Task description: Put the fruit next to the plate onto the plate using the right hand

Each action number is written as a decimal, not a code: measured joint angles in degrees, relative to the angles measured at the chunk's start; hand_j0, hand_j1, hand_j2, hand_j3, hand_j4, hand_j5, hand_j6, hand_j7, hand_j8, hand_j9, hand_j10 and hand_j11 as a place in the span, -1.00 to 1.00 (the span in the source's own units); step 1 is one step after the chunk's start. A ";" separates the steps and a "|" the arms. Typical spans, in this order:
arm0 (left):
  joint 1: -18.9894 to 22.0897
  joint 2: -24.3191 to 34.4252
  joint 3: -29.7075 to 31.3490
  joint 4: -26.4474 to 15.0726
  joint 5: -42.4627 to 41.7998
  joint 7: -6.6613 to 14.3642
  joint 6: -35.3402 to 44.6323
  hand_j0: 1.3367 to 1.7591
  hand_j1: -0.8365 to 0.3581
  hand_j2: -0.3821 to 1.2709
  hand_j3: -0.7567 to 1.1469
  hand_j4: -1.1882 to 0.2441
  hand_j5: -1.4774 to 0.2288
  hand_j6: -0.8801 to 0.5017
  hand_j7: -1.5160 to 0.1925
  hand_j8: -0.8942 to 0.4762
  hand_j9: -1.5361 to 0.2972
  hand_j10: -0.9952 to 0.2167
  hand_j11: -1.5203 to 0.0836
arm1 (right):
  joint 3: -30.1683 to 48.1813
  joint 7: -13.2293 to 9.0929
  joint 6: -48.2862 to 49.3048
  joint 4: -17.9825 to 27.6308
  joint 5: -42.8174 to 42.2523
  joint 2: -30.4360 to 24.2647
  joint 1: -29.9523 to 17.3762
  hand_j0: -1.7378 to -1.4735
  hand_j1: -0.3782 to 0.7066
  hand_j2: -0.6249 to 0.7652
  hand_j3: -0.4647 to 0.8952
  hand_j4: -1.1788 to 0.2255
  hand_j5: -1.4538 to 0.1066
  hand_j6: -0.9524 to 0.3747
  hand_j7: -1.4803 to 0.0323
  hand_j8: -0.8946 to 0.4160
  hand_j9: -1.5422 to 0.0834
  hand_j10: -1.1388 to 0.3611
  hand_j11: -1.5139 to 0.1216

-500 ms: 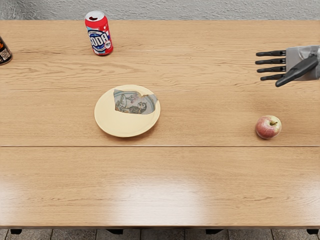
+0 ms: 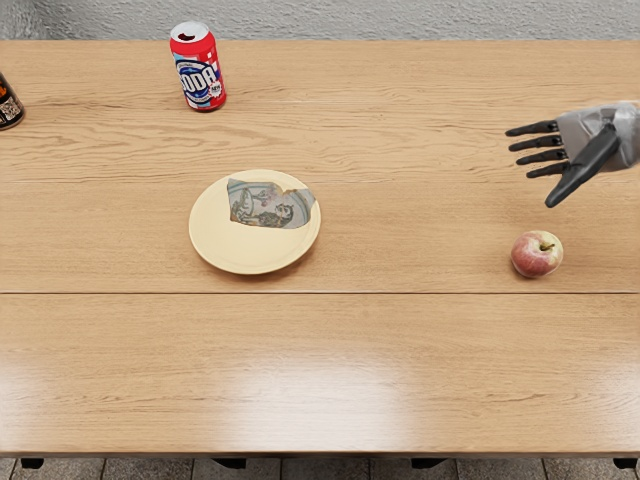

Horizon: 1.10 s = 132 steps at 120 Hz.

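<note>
A red-and-yellow apple sits on the wooden table at the right. The cream plate, with a printed picture on its far half, lies well to the apple's left near the table's middle. My right hand comes in from the right edge and hovers above and slightly right of the apple, apart from it. Its dark fingers are spread, pointing left, with the thumb angled down toward the apple, and it holds nothing. The left arm does not show.
A red soda can stands at the back left. A dark bottle is cut off by the left edge. A seam crosses the table just below the plate and apple.
My right hand has dropped a little lower toward the apple and tilted, its thumb swinging downward. The apple and the plate have not moved.
</note>
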 joint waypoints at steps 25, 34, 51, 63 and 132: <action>0.00 0.00 0.02 0.05 0.00 0.00 -0.01 0.52 0.97 -0.54 -0.21 0.65 0.72 0.26 0.76 0.29 0.66 0.63 0.88 | -6.98 0.00 -0.01 8.30 -14.33 3.16 2.75 -0.40 -0.95 -0.10 -0.32 0.68 0.86 0.43 0.96 0.36 0.90 0.52 0.85; 0.00 0.00 0.03 0.06 0.00 0.00 0.00 0.52 0.97 -0.54 -0.21 0.65 0.72 0.26 0.76 0.29 0.66 0.63 0.88 | -10.25 0.00 -0.90 9.56 -17.45 3.90 4.37 -0.40 -0.95 -0.10 -0.32 0.68 0.86 0.43 0.96 0.36 0.90 0.52 0.85; 0.00 0.00 0.02 0.04 0.00 0.00 0.00 0.52 0.97 -0.54 -0.21 0.65 0.72 0.26 0.76 0.29 0.66 0.63 0.88 | -12.96 0.00 -6.52 13.65 -23.72 4.15 7.38 -0.40 -0.95 -0.10 -0.32 0.68 0.86 0.43 0.96 0.36 0.90 0.52 0.85; 0.00 0.00 0.01 0.05 0.00 0.00 0.01 0.52 0.97 -0.54 -0.21 0.65 0.72 0.26 0.76 0.29 0.66 0.63 0.88 | -13.55 0.00 -8.37 15.46 -26.81 3.66 8.98 -0.40 -0.95 -0.10 -0.32 0.67 0.86 0.43 0.96 0.36 0.90 0.52 0.85; 0.00 0.00 0.01 0.02 0.00 0.00 0.02 0.52 0.97 -0.54 -0.21 0.65 0.72 0.26 0.76 0.29 0.66 0.63 0.88 | -13.20 0.00 -25.64 36.81 -42.57 -6.26 3.39 -0.40 -0.93 -0.10 -0.32 0.66 0.84 0.41 0.94 0.34 0.88 0.50 0.83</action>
